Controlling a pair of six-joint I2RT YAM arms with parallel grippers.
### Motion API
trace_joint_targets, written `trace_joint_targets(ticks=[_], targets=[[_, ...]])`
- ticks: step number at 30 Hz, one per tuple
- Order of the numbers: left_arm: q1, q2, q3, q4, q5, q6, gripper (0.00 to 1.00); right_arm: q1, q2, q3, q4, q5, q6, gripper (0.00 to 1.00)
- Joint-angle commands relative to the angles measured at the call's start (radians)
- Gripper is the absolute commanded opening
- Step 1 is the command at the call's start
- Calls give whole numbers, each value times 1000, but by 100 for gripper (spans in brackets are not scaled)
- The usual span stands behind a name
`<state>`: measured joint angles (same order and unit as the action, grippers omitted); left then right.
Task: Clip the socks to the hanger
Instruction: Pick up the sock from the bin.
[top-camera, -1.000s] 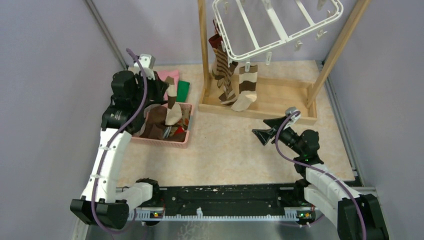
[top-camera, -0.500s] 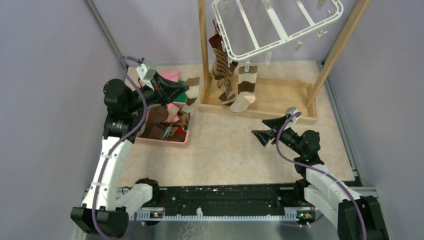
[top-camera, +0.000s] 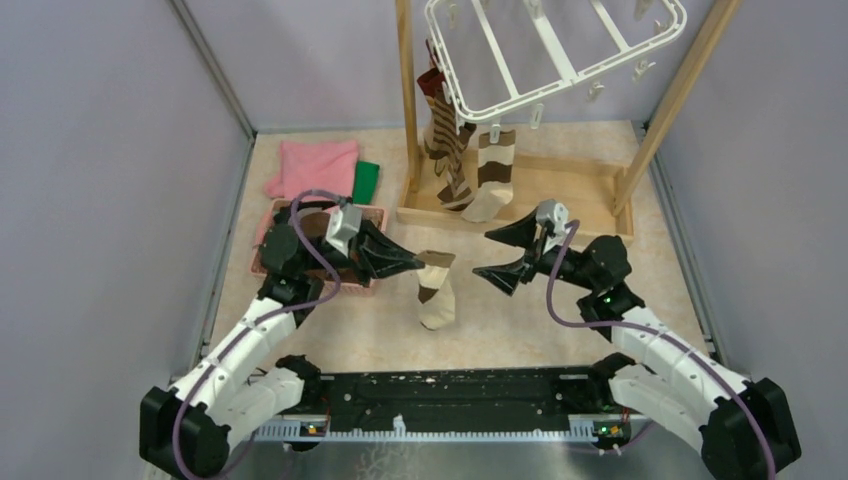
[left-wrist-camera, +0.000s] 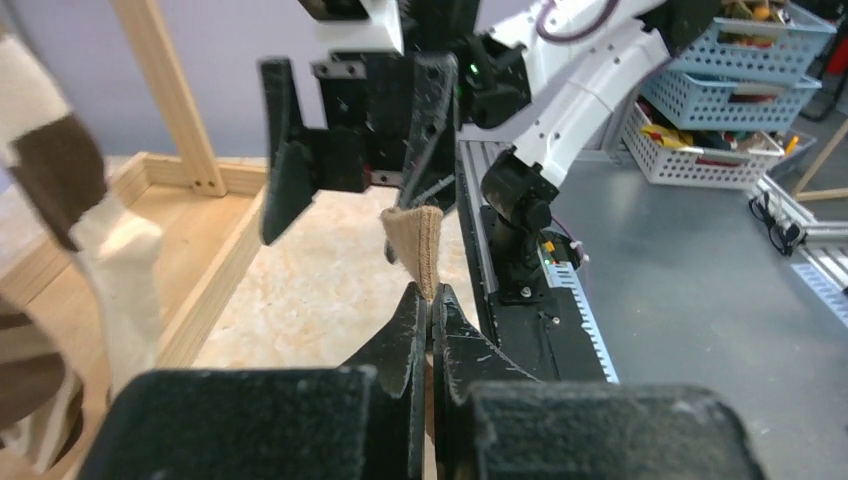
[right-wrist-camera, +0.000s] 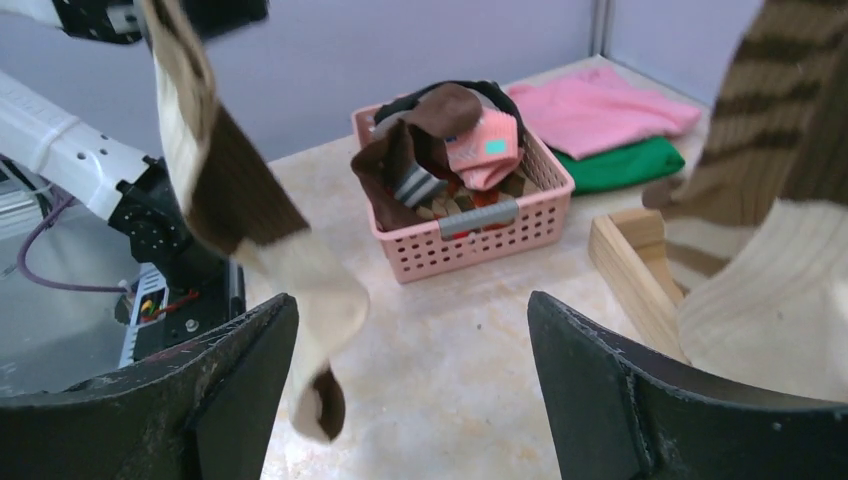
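Observation:
My left gripper (top-camera: 412, 263) is shut on the cuff of a brown-and-cream sock (top-camera: 434, 290), which hangs above the table's middle. The pinched tan cuff (left-wrist-camera: 417, 245) shows in the left wrist view. My right gripper (top-camera: 508, 256) is open, just right of the sock and facing it; the sock (right-wrist-camera: 245, 225) hangs by its left finger. Two striped socks (top-camera: 492, 173) hang clipped at the near left corner of the white hanger (top-camera: 560, 55). More socks (right-wrist-camera: 440, 150) lie in the pink basket (top-camera: 266, 255).
A pink cloth (top-camera: 315, 166) and a green cloth (top-camera: 366, 181) lie behind the basket. The hanger hangs from a wooden post frame (top-camera: 520, 205) with a low wooden base at the back. Pale lavender walls close in left and right.
My left arm swung right and toward the near side from above the basket to the table's middle with the sock. My right gripper rose slightly and turned toward it.

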<state>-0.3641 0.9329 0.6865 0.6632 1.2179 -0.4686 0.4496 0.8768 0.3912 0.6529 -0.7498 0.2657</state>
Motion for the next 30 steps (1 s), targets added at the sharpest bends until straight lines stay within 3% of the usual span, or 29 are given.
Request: trace_joint_targets(ticks=[1, 6, 15, 30], targets=[[-107, -66, -116, 104, -150, 200, 0, 60, -25, 126, -177, -8, -134, 85], [-178, -96, -276, 302, -303, 214, 0, 101, -43, 178, -260, -56, -149, 87], [-246, -74, -347, 446, -370, 211, 0, 297, 42, 225, -301, 30, -179, 88], [-263, -44, -355, 521, -383, 152, 0, 312, 46, 200, -87, 42, -79, 76]])
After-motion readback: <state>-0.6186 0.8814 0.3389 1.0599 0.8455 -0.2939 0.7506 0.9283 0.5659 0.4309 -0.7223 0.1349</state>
